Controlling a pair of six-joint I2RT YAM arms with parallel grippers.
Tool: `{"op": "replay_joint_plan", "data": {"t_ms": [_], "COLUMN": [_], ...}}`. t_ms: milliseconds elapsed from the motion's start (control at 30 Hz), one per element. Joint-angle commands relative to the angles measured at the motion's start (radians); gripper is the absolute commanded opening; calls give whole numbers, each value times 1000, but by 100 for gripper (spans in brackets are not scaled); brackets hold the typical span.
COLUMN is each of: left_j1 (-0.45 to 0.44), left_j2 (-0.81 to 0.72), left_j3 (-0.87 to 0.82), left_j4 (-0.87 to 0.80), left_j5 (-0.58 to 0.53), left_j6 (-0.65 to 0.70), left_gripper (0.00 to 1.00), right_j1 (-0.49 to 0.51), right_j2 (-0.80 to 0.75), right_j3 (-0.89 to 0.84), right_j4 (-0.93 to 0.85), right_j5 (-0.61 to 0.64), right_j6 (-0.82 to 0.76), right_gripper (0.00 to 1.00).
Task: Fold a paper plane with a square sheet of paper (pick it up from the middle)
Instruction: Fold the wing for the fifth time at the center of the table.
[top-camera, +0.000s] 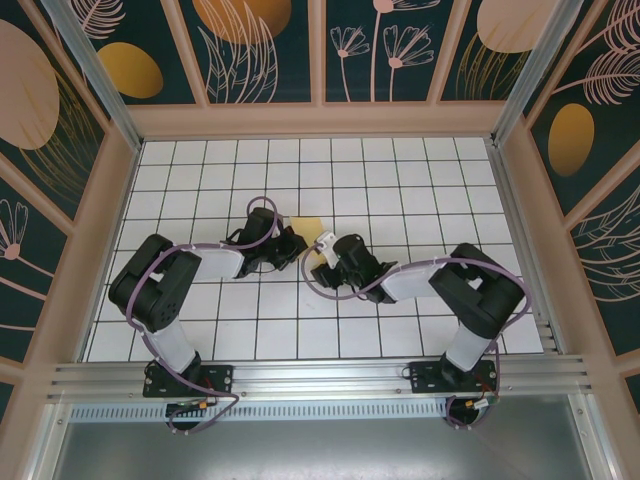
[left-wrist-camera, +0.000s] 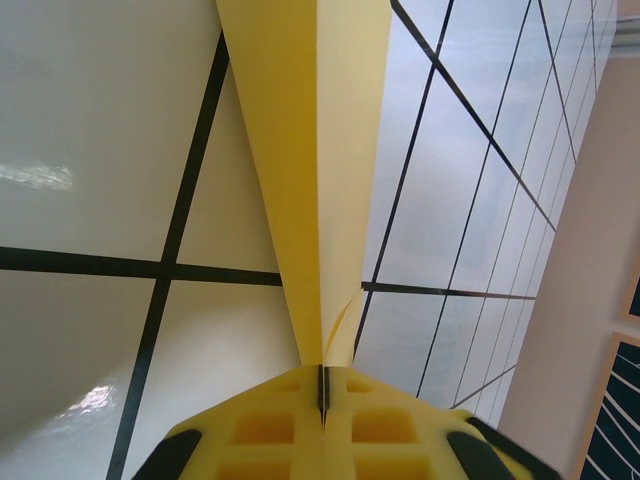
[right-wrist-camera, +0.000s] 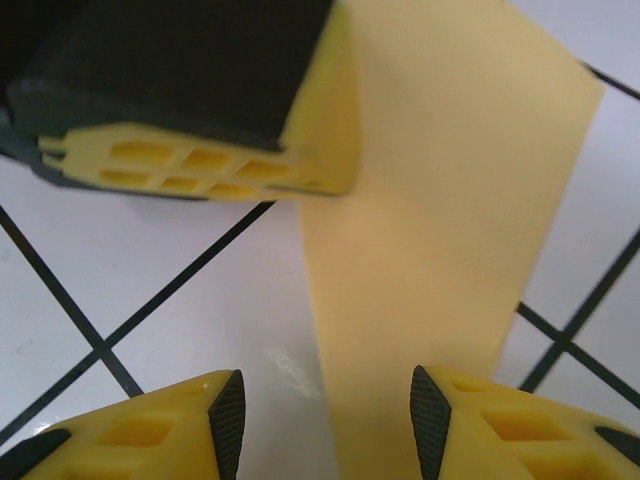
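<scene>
**Left gripper** (left-wrist-camera: 322, 372), bottom centre of the left wrist view. Its two yellow fingers are pressed together on the near end of the square sheet of paper (left-wrist-camera: 300, 150). The sheet runs from the pinch up to the top edge of the frame as a narrow strip, with a crease line along its middle.

**Right gripper** (right-wrist-camera: 325, 420), bottom edge of the right wrist view. Its fingers (right-wrist-camera: 225, 425) stand spread and grip nothing. The pale-yellow sheet passes between them toward the upper right of the frame. In the upper left of that frame, the left gripper's closed tips clamp the sheet's left margin.

**Top view.** Both grippers meet nose to nose just below the centre of the frame. The paper is a small yellow patch just above them on the white gridded table (top-camera: 400, 170).

**Step in hand, as you may judge it.** This is an early fold: the sheet is creased but far from a pointed dart. How many layers lie in the pinch is hard to tell, because the top view shows the paper too small.

**Next move.** You need the open right gripper brought over the free edge and closed on it. The left pinch should hold the crease firm meanwhile, so the next fold can be drawn across without the thin paper slipping or tearing.
</scene>
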Motion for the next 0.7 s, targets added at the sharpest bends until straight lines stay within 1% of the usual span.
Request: {"op": "replay_joint_plan", "data": {"t_ms": [0,100,167,267,333,400,500,667], "left_j1": [-6,-6,-7,-6,-6,-7,-6,-1], "left_j2": [-3,-4,-3,-2,-4,-8,-9,-29], "left_j3": [21,21,21,18,17,18,21,35], "left_j4": [-23,-27,-28,-26,-28,-37,-41,-58], "left_j5": [-1,0,3,15,16,11,12,13], "left_j6": [-12,-13,-15,-15,-14,-10,-7,6], "left_gripper": [5,5,5,5,5,5,6,10], "right_j1": [12,13,11,11,11,11,11,9], "right_j2": [36,67,85,97,106,110,114,114], "right_j3": [34,49,66,72,75,77,73,59], "right_j4": [73,100,105,124,130,128,129,138], "right_j5": [45,85,124,139,145,143,131,139], "right_j6": [-74,-81,-82,-91,-100,-108,-121,-129], "right_gripper": [49,49,50,50,48,41,26,9]}}
